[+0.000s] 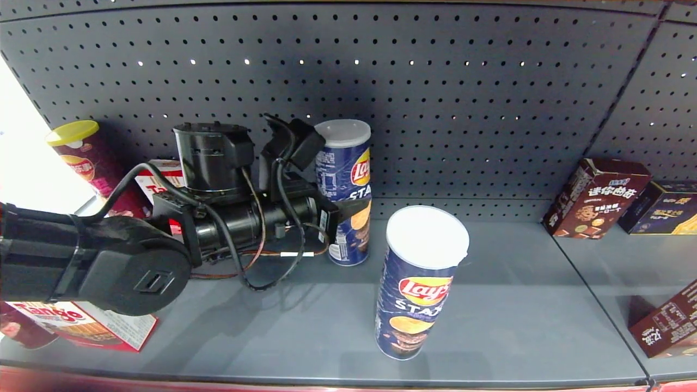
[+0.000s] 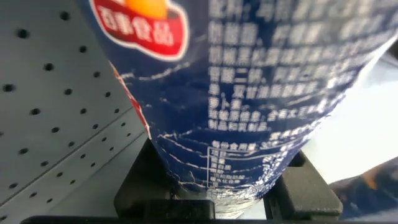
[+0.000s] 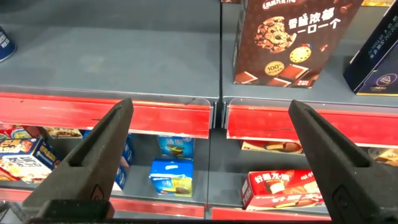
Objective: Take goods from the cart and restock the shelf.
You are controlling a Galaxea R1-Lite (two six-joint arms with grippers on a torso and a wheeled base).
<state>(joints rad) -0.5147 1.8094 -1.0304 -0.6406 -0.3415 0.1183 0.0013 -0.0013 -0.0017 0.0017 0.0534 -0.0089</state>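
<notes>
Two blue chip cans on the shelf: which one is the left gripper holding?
The rear blue can, back by the pegboard: the left gripper is clamped around its lower half. The front blue can stands free, nearer the edge of the shelf.

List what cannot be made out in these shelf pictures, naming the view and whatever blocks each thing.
1. Head view: the red box is mostly hidden behind the left arm.
2. Left wrist view: the blue can has its lid cut off by the edge.
3. Head view: the left gripper has its far finger hidden behind that can.
4. Head view: the dark box is cut off by the right edge.
</notes>
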